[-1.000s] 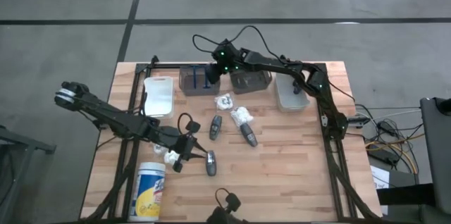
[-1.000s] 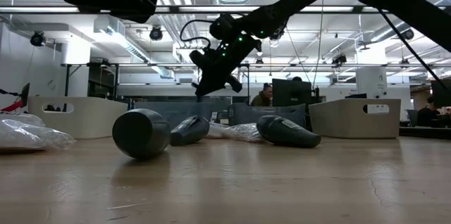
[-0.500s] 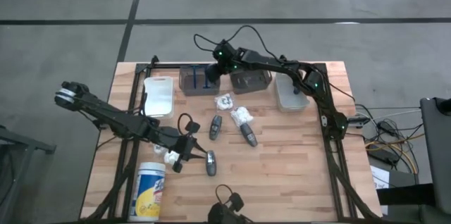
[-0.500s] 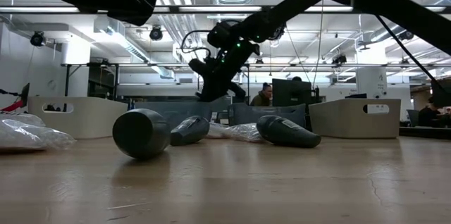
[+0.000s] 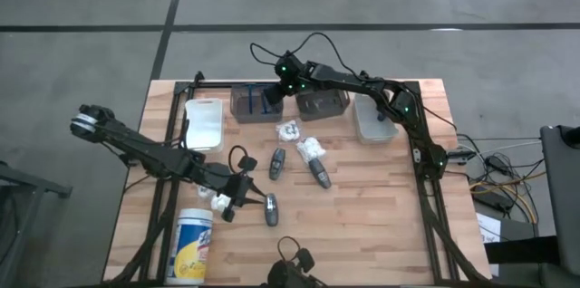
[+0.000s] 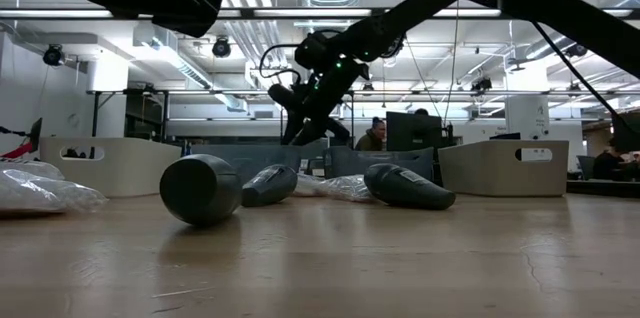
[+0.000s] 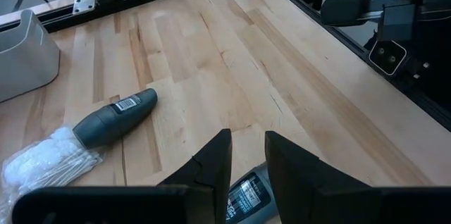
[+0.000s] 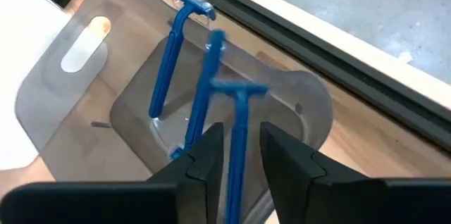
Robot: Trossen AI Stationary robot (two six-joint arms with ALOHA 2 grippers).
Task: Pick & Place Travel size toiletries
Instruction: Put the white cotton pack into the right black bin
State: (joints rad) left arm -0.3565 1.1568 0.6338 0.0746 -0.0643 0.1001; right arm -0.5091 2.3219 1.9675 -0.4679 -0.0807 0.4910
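My right gripper [image 8: 241, 155] is over the far grey bin [image 5: 256, 103] and part open, letting go of a blue razor [image 8: 238, 111]. Two more blue razors [image 8: 166, 69] lie in that bin. My left gripper [image 7: 248, 155] hangs above the table near the front left, its fingers a narrow gap apart and holding nothing. A dark grey tube [image 7: 248, 194] lies on the wood just below it [image 5: 270, 208]. Two more tubes [image 5: 277, 163] [image 5: 319, 172] and white packets [image 5: 290, 129] [image 5: 313, 148] [image 5: 220, 202] lie on the table's middle. My right gripper no longer pinches the blue razor's handle [image 8: 236, 139] between its two fingers, which lie along the handle. It comes from above, slanting down into the grey bin. The razor's head [image 8: 239, 90] sticks out past the fingertips over the bin floor; I cannot tell whether it touches the bin.
Along the far edge stand a white bin [image 5: 205, 123], a second grey bin [image 5: 323, 103] and a pale bin [image 5: 374, 123]. A tall white canister [image 5: 192, 243] lies near the front left corner. Bare wood [image 5: 372, 225] fills the near right part of the table.
My right gripper has come down a little toward the far grey bin, and its fingers have opened around the razor. The left arm and the things on the table have kept still.
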